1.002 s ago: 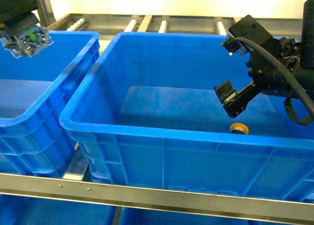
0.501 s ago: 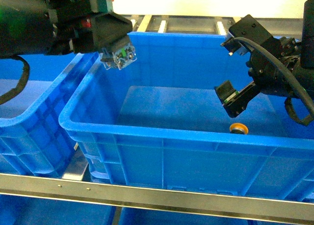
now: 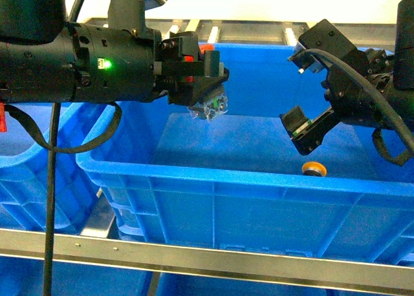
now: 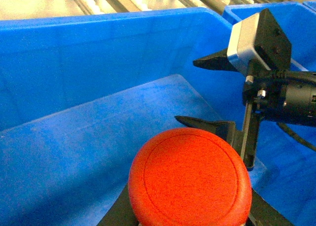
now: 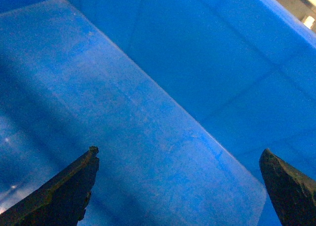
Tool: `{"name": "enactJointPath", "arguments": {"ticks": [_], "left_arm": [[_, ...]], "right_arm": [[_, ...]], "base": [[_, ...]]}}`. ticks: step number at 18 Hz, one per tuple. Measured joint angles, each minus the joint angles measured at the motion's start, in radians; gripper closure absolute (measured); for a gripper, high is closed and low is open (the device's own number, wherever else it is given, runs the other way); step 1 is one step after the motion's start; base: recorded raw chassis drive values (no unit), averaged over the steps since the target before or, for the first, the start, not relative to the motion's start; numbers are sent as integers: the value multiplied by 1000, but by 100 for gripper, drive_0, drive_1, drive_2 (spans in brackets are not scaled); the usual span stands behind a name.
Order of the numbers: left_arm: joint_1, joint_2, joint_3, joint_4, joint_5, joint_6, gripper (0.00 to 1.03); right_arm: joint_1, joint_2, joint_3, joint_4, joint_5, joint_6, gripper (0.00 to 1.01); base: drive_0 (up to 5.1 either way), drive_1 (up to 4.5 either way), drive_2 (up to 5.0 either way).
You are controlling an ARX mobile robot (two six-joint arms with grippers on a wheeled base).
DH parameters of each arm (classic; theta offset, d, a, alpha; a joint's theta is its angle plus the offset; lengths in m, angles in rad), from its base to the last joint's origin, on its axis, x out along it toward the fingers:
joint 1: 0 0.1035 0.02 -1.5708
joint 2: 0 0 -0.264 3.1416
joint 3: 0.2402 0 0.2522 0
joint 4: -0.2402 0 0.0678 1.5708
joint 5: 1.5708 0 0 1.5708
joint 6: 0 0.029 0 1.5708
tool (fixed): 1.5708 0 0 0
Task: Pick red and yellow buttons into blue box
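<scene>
Gripping the glossy domed red button [image 4: 190, 179] (clear-based), left tool [image 3: 208, 105].

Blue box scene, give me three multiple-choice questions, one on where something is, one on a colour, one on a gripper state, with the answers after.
1. Where is the yellow button?
A. On the floor of the blue box
B. In the left gripper
C. On the metal rail in front

2. What colour is the cap of the button held by the left gripper?
A. Green
B. Red
C. Yellow

3. How does the right gripper stand?
A. Shut on a button
B. Open and empty
C. Shut and empty

Answers:
1 A: the yellow button lies inside the blue box, low by the near wall.
2 B: the left wrist view shows the red button filling the space between the fingers of the left gripper.
3 B: the right wrist view shows the fingers of the right gripper wide apart over bare box floor.
</scene>
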Motion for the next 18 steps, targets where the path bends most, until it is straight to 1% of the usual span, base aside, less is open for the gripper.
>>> {"name": "enactJointPath", "arguments": {"ticks": [1, 2, 5, 7, 8, 9, 12, 13, 14, 15, 17, 18], "left_arm": [[-2, 0, 0, -2, -16, 4, 78], [4, 2, 0, -3, -22, 9, 64], [9, 2, 0, -1, -25, 9, 33], [8, 2, 0, -1, -25, 9, 8], [7, 2, 0, -1, -25, 10, 4], [7, 2, 0, -1, -25, 10, 5], [8, 2, 0, -1, -25, 10, 5], [8, 2, -10, 27, -40, 14, 5], [10, -9, -24, 26, -58, 20, 5], [16, -51, -72, 53, -93, 29, 5], [34, -211, -137, 37, -158, 35, 5], [39, -248, -132, 52, -165, 35, 5]], "right_arm": [[-2, 0, 0, 0, 0, 0, 3], [-2, 0, 0, 0, 1, 0, 3], [-1, 0, 0, 0, 0, 0, 3], [-2, 0, 0, 0, 0, 0, 3], [-2, 0, 0, 0, 0, 0, 3], [-2, 0, 0, 0, 0, 0, 3], [-2, 0, 0, 0, 0, 0, 3], [-2, 0, 0, 0, 0, 0, 3], [-2, 0, 0, 0, 0, 0, 3], [-2, 0, 0, 0, 0, 0, 3], [-2, 0, 0, 0, 0, 0, 3], [-2, 0, 0, 0, 0, 0, 3]], "base": [[0, 0, 0], [0, 0, 0], [0, 0, 0], [0, 0, 0], [0, 0, 0], [0, 0, 0], [0, 0, 0], [0, 0, 0], [0, 0, 0], [0, 0, 0], [0, 0, 0], [0, 0, 0]]}}
